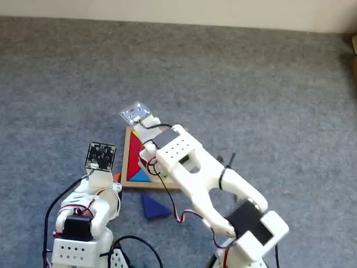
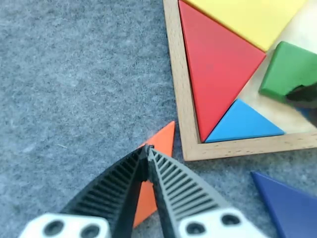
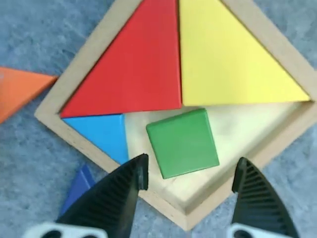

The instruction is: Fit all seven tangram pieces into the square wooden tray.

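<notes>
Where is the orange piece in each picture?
High view: orange piece off the tray's corner.
Left wrist view: piece under the left gripper, beside that corner.
Right wrist view: piece on carpet outside that corner.
Shared landmark: red triangle.

High view: right arm [image 1: 192, 164] hides most of wooden tray [image 1: 134, 185]; orange triangle [image 1: 116, 177] just a sliver by left arm [image 1: 92, 206]. Left wrist view: left claw [image 2: 148, 148] covers pt of orange triangle; dark blue triangle [image 2: 290, 208] & yellow triangle [image 2: 247, 17] cut off at frame edge; green square [image 2: 285, 74] partly behind blurred dark tip [image 2: 304, 94].
</notes>
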